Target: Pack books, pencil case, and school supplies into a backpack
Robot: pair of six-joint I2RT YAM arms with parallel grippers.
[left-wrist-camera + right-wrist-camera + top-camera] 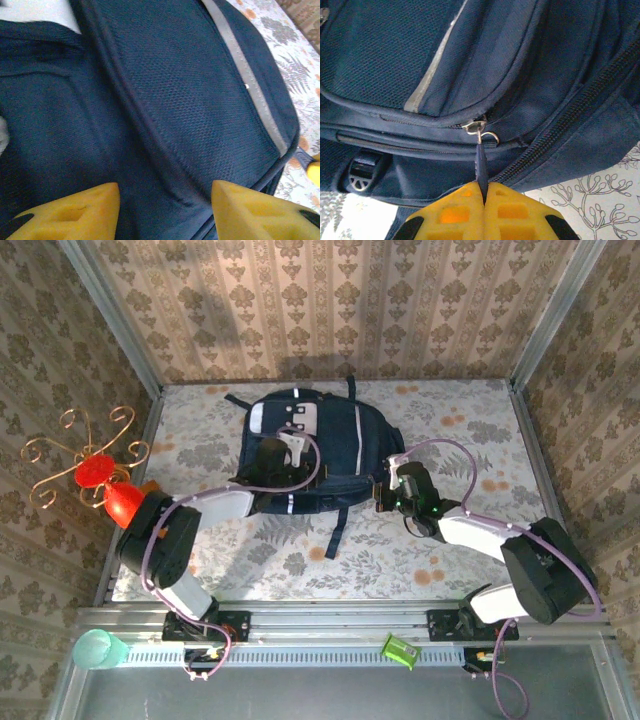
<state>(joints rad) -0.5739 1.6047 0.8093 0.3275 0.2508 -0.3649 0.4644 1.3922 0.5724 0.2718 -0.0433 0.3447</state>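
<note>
The backpack lies flat in the middle of the table. The left gripper is over the backpack's left half, its fingers apart with only navy fabric showing between them. The right gripper is at the backpack's right edge, fingers pressed together on a dark zip pull hanging from a metal slider.

One navy backpack, one zip pull, two yellow-fingered tools, left tool, right tool, one teal cup, one small green box, one red-and-copper wire ornament.
</note>
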